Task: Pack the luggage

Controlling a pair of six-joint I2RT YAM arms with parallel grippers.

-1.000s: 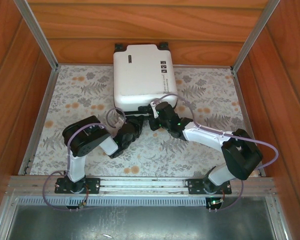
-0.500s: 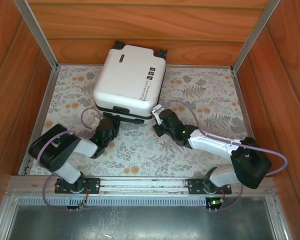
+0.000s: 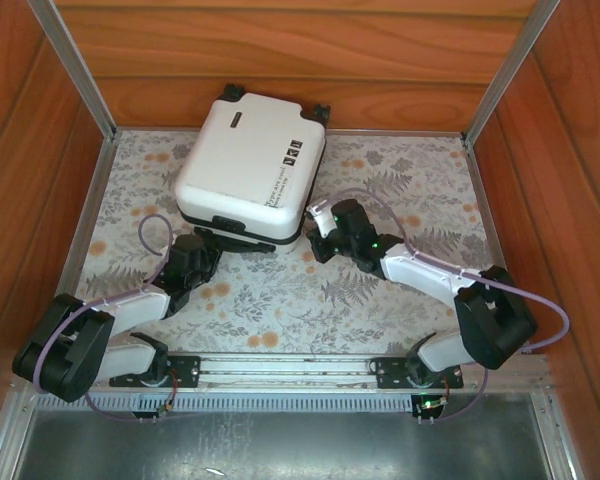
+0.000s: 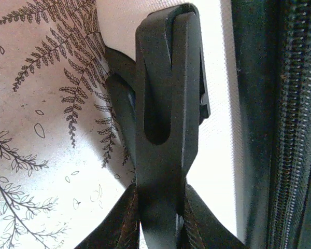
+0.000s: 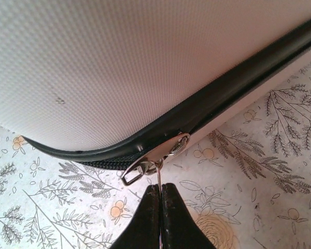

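From above, the shut luggage [image 3: 250,165] lies skewed at the mat's [image 3: 280,300] far left. Left wrist: the left gripper [image 3: 202,243] clamps the handle [image 4: 166,104]. Right wrist: the right gripper [image 3: 315,222] pinches the zip pull [image 5: 158,174] at the corner; zipping on likely needs a steady pull along the edge, with bare mat alongside

A cloth [image 3: 410,200] printed with grey ferns and orange flowers was spread over the table. It was enclosed by wooden walls [image 3: 300,50] on the left, far and right. An aluminium post [image 3: 72,65] was set at the far left corner and another [image 3: 513,70] at the far right. A metal rail [image 3: 290,370] was laid along the near edge, with a grey metal sheet [image 3: 280,440] nearer still.
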